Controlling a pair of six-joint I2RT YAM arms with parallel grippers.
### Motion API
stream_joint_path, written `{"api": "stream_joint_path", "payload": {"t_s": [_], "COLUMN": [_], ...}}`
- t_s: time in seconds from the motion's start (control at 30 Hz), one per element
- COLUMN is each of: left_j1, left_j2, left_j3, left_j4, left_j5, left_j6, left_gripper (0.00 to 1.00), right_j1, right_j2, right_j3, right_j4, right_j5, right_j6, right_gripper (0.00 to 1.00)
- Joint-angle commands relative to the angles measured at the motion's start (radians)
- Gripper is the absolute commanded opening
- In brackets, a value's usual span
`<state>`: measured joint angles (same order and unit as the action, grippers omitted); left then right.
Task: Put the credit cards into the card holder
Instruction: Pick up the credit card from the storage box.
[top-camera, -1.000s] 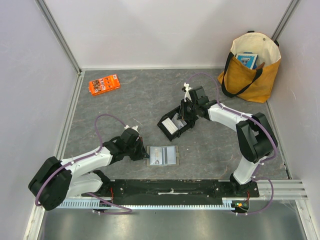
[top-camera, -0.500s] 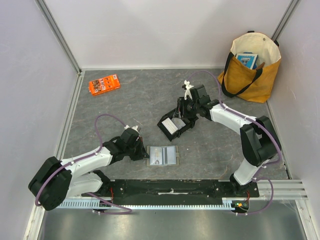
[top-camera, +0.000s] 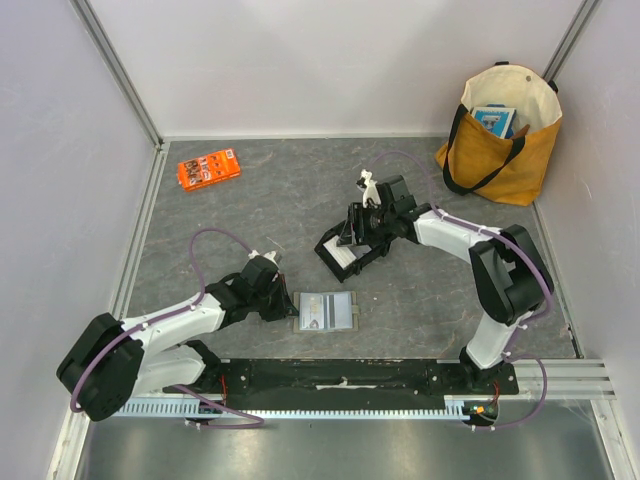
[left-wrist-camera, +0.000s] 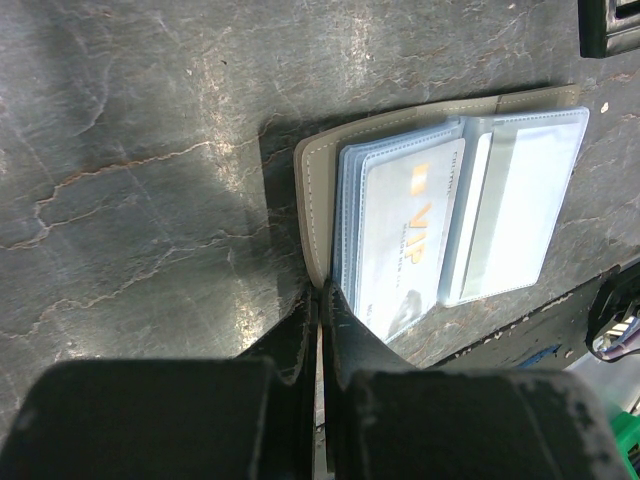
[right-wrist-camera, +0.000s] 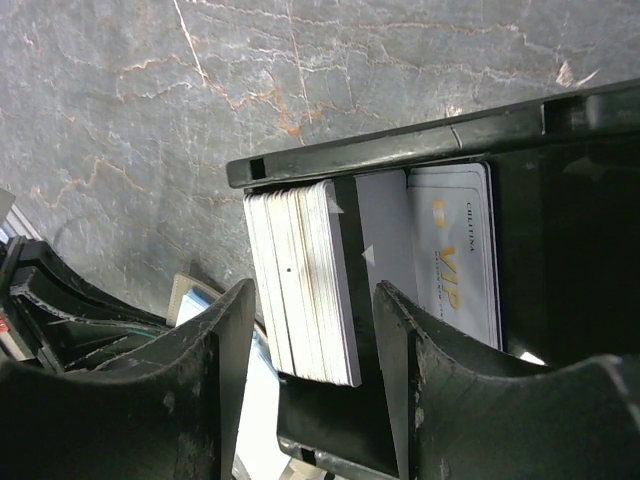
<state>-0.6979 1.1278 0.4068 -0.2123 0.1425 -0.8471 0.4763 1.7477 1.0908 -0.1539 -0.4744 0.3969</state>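
VIP lettering is seen inside the card holder (left-wrist-camera: 500, 200), lying near centre and clamped at its edge by the left gripper (left-wrist-camera: 318, 300); farther right, the right gripper (right-wrist-camera: 310, 305) is spread astride credit cards (right-wrist-camera: 298, 265) stacked in a black tray (right-wrist-camera: 400, 145).

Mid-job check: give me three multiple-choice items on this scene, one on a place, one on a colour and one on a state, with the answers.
1. Where is the upright stack of pale plastic cards?
A. in the black open tray
B. lying outside any container
C. lifted clear in the air

2. What colour is the flat packet near the far left corner?
A. blue
B. orange
C. green

3. How do the left jaws stand?
A. wide open, touching nothing
B. shut on the edge of the taupe-grey card holder
C. shut on one loose card

Answers: A, the right wrist view shows the stack inside the tray's wall; B, the top view shows it orange; B, the left wrist view shows them pinched on the holder's cover.
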Motion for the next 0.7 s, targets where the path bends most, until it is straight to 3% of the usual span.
{"api": "stream_joint_path", "payload": {"t_s": [0.0, 0.33, 0.67], "left_j1": [-0.003, -0.005, -0.003], "left_j2": [-0.003, 0.003, 0.006], "left_j3": [0.030, 0.035, 0.036], "left_j4": [0.017, 0.017, 0.017], "left_j5": [0.014, 0.012, 0.017], "left_j6": [0.017, 0.019, 0.019], "left_gripper": [0.02, 0.02, 0.02], "right_j1": [0.008, 0.016, 0.015], "right_j2": [0.033, 0.046, 0.023], "right_j3": [0.017, 0.035, 0.037], "right_j4": [0.024, 0.007, -0.009], "right_j5": [-0.047, -0.066, -0.081], "right_j6": [-0.003, -0.012, -0.015], "right_gripper": [0.59, 0.59, 0.52]}}
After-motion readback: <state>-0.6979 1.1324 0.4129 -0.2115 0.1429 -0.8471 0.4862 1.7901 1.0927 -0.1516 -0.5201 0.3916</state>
